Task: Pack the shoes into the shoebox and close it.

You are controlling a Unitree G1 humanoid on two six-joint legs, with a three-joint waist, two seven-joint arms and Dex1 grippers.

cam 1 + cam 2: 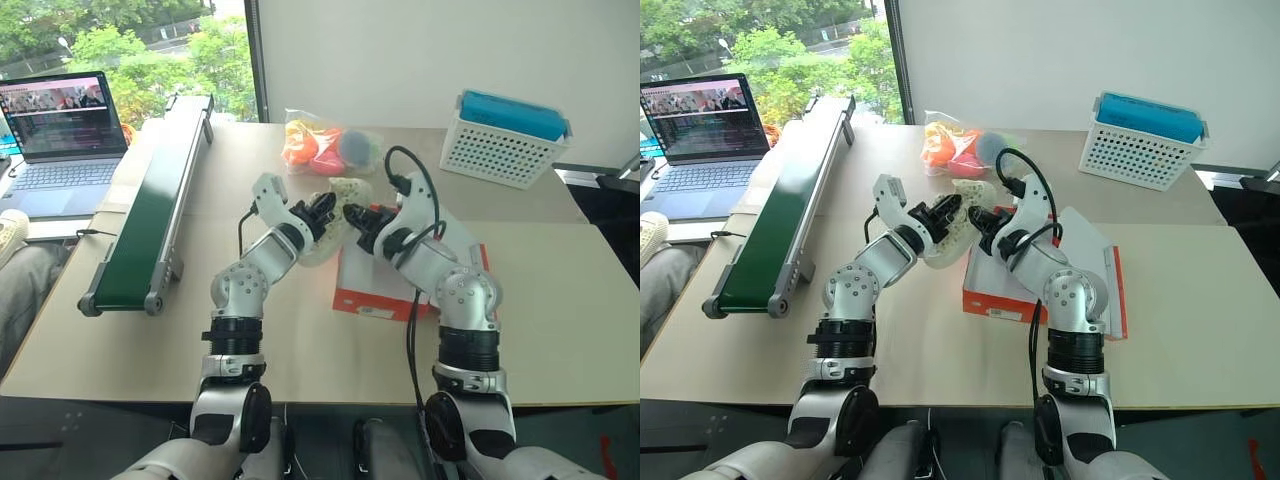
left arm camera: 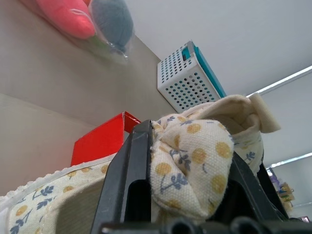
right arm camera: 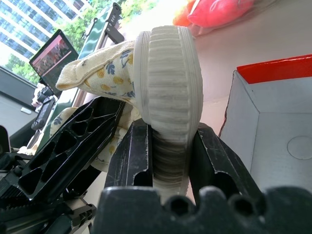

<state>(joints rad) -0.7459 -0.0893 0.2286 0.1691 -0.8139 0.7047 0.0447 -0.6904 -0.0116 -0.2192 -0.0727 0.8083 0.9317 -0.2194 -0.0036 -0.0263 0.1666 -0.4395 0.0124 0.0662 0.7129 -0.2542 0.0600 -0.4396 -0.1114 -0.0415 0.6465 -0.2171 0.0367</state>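
One cream shoe (image 1: 346, 188) with a small flower print and a ribbed pale sole (image 3: 168, 83) hangs between both grippers, just above the left end of the shoebox (image 1: 990, 296). My left gripper (image 1: 322, 212) is shut on the shoe's fabric upper (image 2: 190, 161). From the other side, my right gripper (image 1: 355, 214) is shut on the sole's end. The orange-red shoebox lies open on the table, its whitish inside (image 3: 273, 136) showing and its lid (image 1: 1095, 255) folded out to the right.
A green conveyor belt (image 1: 150, 220) runs along the left, with a laptop (image 1: 65, 130) beyond it. A clear bag of coloured toys (image 1: 320, 145) lies behind the grippers. A white perforated basket (image 1: 500, 150) holding a blue thing stands at the back right. A person's leg (image 1: 20, 275) is at the left edge.
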